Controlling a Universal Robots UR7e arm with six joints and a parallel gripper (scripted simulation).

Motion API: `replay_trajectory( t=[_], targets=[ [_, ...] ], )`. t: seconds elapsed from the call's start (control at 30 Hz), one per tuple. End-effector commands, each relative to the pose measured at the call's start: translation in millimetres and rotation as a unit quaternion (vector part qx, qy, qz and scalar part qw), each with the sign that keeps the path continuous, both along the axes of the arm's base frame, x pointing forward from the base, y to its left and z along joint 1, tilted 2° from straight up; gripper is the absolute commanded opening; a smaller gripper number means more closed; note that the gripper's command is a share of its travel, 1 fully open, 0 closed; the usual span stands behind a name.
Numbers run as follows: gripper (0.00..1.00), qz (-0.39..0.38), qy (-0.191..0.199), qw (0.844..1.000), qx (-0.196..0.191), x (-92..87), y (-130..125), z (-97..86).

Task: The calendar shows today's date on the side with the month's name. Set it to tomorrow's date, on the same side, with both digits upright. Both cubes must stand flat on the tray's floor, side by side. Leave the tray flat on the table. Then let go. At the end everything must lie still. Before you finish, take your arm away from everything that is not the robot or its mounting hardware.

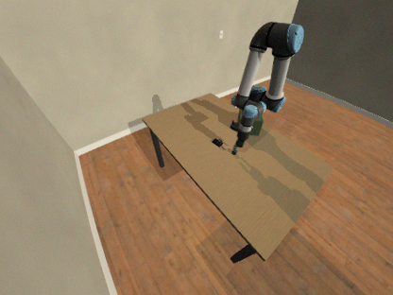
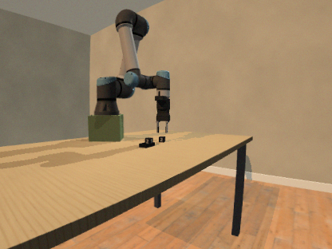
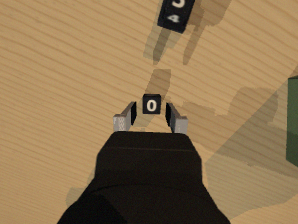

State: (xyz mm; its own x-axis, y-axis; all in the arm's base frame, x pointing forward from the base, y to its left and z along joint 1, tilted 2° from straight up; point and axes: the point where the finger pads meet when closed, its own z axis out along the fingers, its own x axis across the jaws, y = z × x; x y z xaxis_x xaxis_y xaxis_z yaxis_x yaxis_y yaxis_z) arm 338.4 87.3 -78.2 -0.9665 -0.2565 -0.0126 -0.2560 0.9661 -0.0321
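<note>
A loose black cube (image 3: pixel 151 105) stands on the table top with a white 0 facing up; in the exterior view the cube (image 2: pixel 161 139) shows a 2 on its side. My gripper (image 3: pixel 151 109) (image 2: pixel 161 128) is open and hangs straight over it, fingertips a little above the cube, touching nothing. The black tray (image 2: pixel 148 144) with the other cube in it lies on the table just beside the loose cube; that cube shows a 2 towards the exterior camera. In the wrist view the tray (image 3: pixel 176 14) is cut off at the top edge, showing a 4. In the top view the gripper (image 1: pixel 235 149) stands right of the tray (image 1: pixel 214 141).
The arm stands on a green block (image 2: pixel 105 128) at the table's back edge, also seen in the wrist view (image 3: pixel 292 120) at the right. The table's long front edge (image 2: pixel 179 179) is well away from the cubes.
</note>
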Motion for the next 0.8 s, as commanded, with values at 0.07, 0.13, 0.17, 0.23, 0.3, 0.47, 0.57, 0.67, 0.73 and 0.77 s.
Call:
replay_trajectory(
  t=[0.07, 0.13, 0.17, 0.23, 0.3, 0.47, 0.57, 0.67, 0.73, 0.77],
  targets=[
    [0.87, 0.000, 0.001, 1.000, 0.000, -0.1, 0.7, 26.9],
    [0.87, 0.000, 0.001, 1.000, 0.000, -0.2, 0.9, 32.5],
    [0.87, 0.000, 0.001, 1.000, 0.000, -0.3, 0.9, 35.1],
    [0.87, 0.000, 0.001, 1.000, 0.000, -0.3, 0.9, 35.1],
    [0.87, 0.000, 0.001, 1.000, 0.000, -0.3, 1.1, 39.6],
    [0.87, 0.000, 0.001, 1.000, 0.000, -0.5, 1.3, 47.0],
    [0.87, 0.000, 0.001, 1.000, 0.000, -0.5, 1.3, 48.8],
    [0.87, 0.000, 0.001, 1.000, 0.000, -0.5, 1.3, 49.3],
    [1.00, 0.000, 0.001, 1.000, 0.000, -0.5, 1.3, 49.3],
    [1.00, 0.000, 0.001, 1.000, 0.000, -0.5, 1.3, 49.3]
  ],
)
